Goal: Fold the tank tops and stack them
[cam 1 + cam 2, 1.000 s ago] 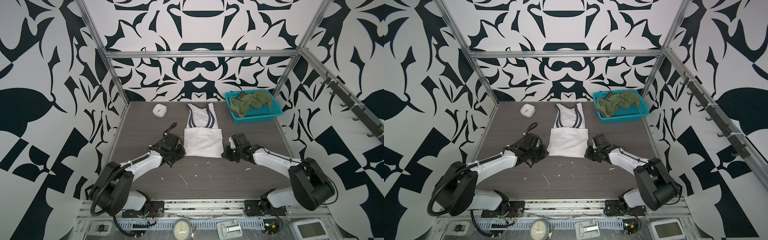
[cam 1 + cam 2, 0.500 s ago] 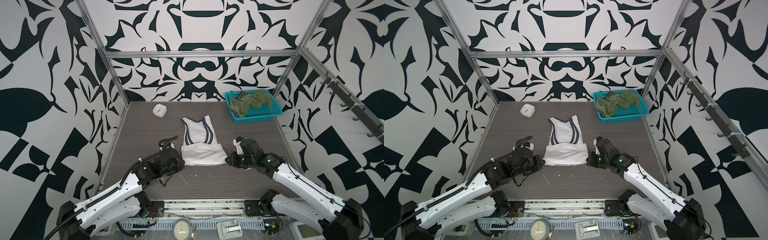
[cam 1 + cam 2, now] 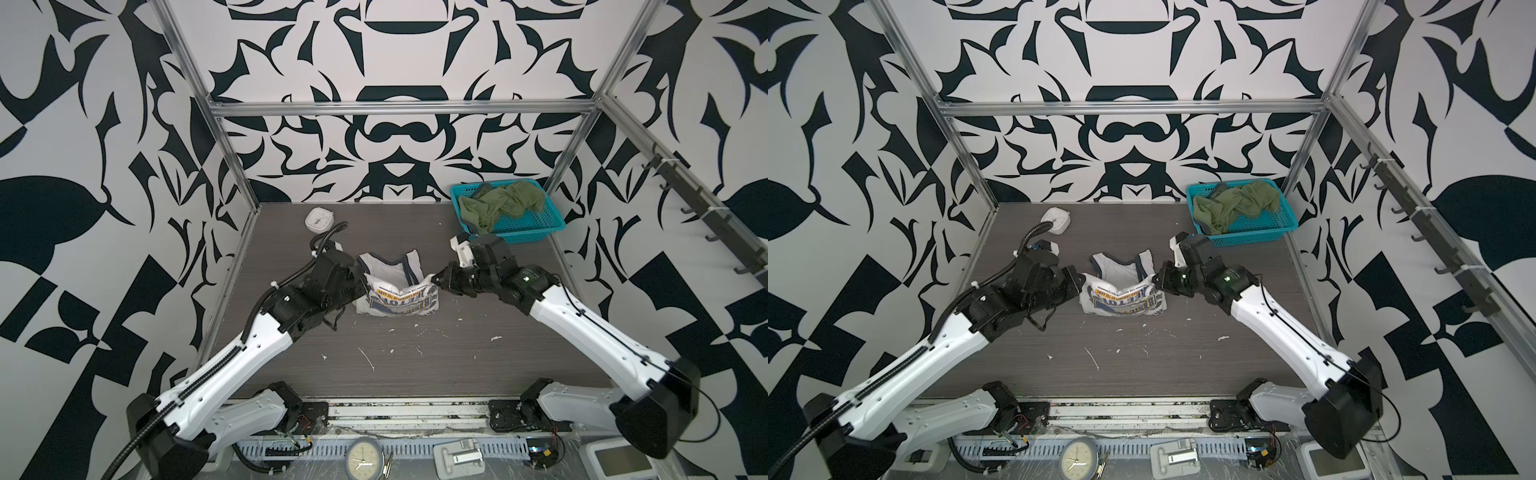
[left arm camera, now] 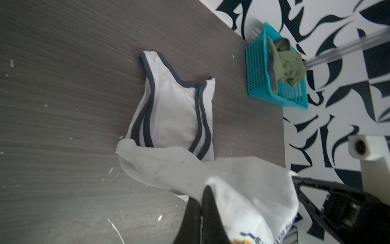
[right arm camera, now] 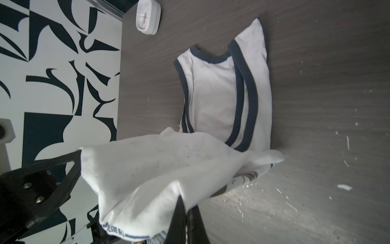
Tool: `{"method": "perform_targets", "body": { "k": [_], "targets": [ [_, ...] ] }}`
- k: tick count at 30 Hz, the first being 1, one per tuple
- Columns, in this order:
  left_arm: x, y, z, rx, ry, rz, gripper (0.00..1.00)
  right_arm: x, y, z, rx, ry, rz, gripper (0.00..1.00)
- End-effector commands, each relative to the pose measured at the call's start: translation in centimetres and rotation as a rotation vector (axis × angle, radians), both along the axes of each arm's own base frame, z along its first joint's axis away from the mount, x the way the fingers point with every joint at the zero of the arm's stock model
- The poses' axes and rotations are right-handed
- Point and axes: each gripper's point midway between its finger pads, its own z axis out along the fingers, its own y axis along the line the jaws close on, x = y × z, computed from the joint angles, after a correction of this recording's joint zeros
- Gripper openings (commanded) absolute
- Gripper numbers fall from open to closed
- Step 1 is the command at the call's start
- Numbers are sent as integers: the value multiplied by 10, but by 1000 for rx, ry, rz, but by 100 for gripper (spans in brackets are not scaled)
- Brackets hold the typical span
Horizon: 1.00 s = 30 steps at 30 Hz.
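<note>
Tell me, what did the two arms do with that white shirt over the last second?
The left pincer and right pincer kept their grip on the bottom edge of the white shirt, lifted it and swung it toward the straps, so the printed underside now shows. The straps slid nearer the robot. The green shirt in the blue basket and the small white clock stayed put.

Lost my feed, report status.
Left gripper, right gripper shut on white tank top, near end raised. Green tank top in basket. Nothing in the way.
</note>
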Motion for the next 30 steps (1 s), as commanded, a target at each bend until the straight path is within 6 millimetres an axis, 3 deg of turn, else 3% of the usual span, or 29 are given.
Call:
{"method": "perform_targets", "body": {
  "k": [1, 6, 12, 19, 25, 27, 30],
  "targets": [
    [29, 10, -9, -1, 53, 30, 0, 36, 5, 15, 42, -61, 6, 0],
    [79, 12, -36, 4, 134, 49, 0, 81, 8, -4, 56, -23, -7, 0],
    [130, 12, -53, -24, 172, 65, 0, 128, 5, -25, 8, -20, -30, 0],
    [176, 15, -77, -53, 218, 77, 0, 171, 8, -57, -4, 18, -35, 0],
    [209, 8, -118, -93, 321, 53, 7, 206, 5, -91, -42, 35, -62, 0],
    [221, 11, -132, -95, 349, 68, 12, 219, 2, -103, -60, 34, -67, 9],
    [239, 27, -146, -76, 382, 110, 28, 235, -4, -119, -114, 37, -79, 38]
  ]
}}
